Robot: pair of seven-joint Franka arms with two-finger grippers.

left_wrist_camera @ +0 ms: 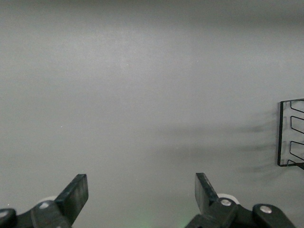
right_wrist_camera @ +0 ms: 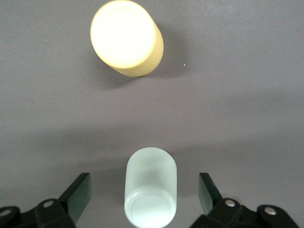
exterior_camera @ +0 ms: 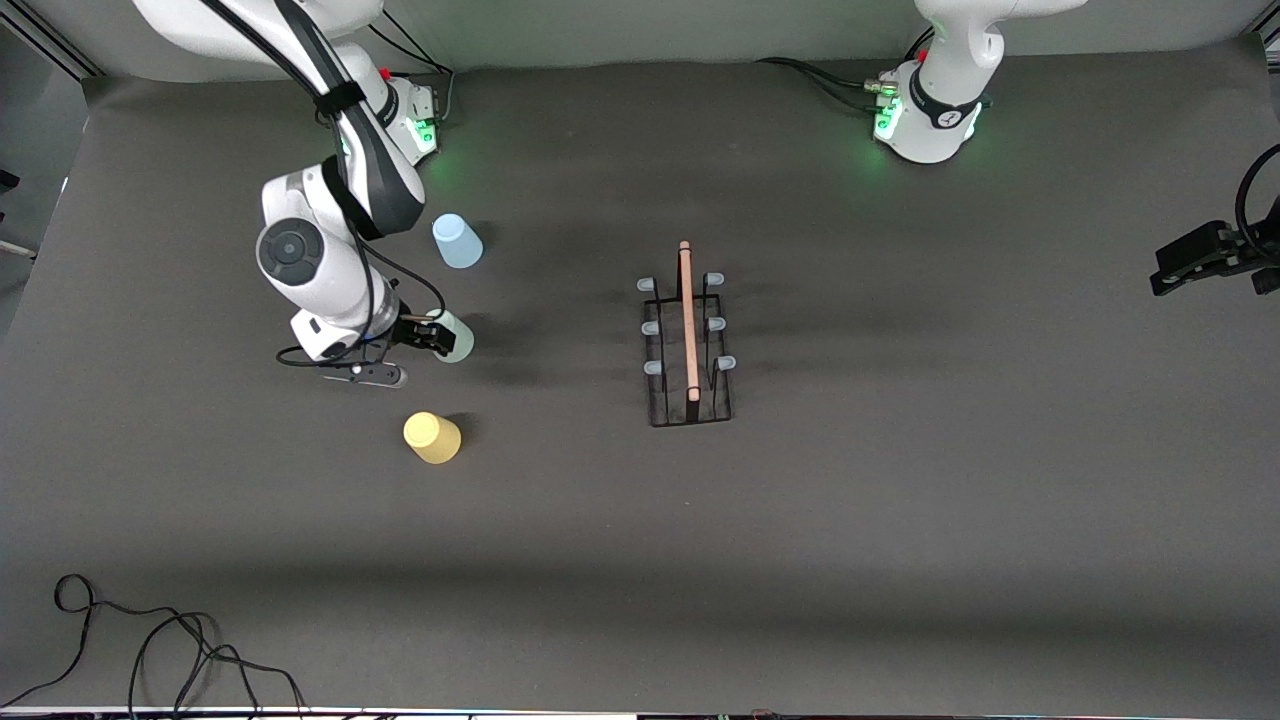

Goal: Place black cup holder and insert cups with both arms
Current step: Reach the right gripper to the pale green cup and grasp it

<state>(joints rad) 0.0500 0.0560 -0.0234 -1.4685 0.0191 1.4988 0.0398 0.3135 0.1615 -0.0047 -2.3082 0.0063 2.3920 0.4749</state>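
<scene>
The black cup holder (exterior_camera: 688, 340) stands at the table's middle, with its wooden rod along the top. The pale grey-green cup (exterior_camera: 453, 337) sits on the table toward the right arm's end, with the light blue cup (exterior_camera: 457, 241) farther from the front camera and the yellow cup (exterior_camera: 432, 437) nearer. My right gripper (exterior_camera: 428, 333) is open above the grey-green cup (right_wrist_camera: 150, 190), not yet around it. The yellow cup (right_wrist_camera: 127, 38) also shows in the right wrist view. My left gripper (exterior_camera: 1205, 258) waits open (left_wrist_camera: 141, 184) and empty at the left arm's end of the table.
A corner of the holder's black wire base (left_wrist_camera: 290, 133) shows in the left wrist view. Loose black cables (exterior_camera: 150, 650) lie at the table's edge nearest the front camera, at the right arm's end. The dark mat (exterior_camera: 900, 520) covers the table.
</scene>
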